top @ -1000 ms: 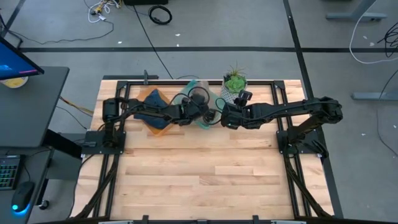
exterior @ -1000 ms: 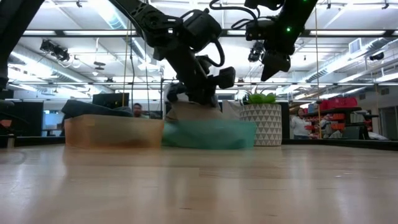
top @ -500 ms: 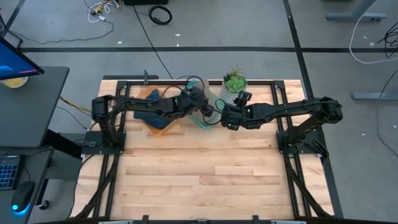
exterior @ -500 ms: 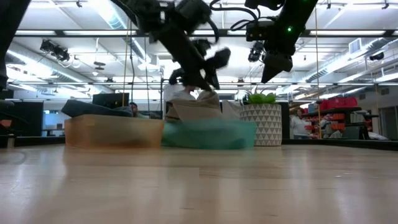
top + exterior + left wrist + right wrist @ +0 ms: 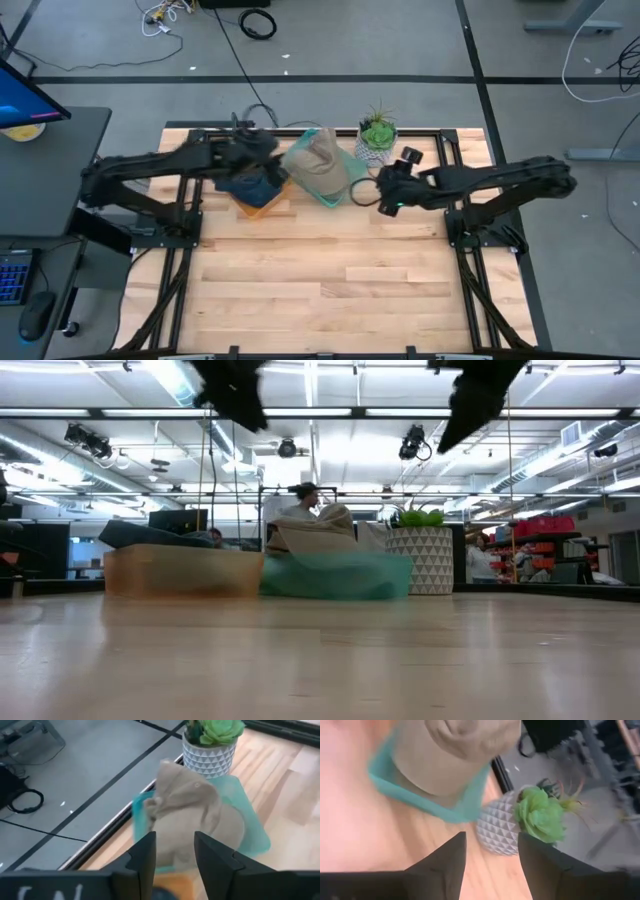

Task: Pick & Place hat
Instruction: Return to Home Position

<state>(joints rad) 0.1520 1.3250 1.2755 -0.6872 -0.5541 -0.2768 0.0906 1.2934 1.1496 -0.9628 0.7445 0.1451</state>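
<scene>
A tan hat (image 5: 314, 163) lies crumpled in a teal bin (image 5: 335, 190) at the table's far edge; it also shows in the left wrist view (image 5: 192, 815) and the right wrist view (image 5: 455, 750). My left gripper (image 5: 175, 852) is open, up above the orange bin (image 5: 262, 200) to the left of the hat, with nothing between its fingers. My right gripper (image 5: 490, 860) is open too, raised to the right of the teal bin (image 5: 386, 194). In the low view both grippers (image 5: 235, 390) (image 5: 480, 395) hang high above the hat (image 5: 315, 528).
A dark blue cloth item (image 5: 250, 183) fills the orange bin. A potted green plant (image 5: 377, 135) in a white patterned pot (image 5: 497, 827) stands right of the teal bin at the far edge. Bare wooden tabletop (image 5: 320, 270) spreads toward the near edge.
My left gripper has let go of the hat, risen and drawn back toward the table's left edge, over the orange bin. My right gripper has risen and backed off toward the right edge. The hat has stayed in the teal bin.
</scene>
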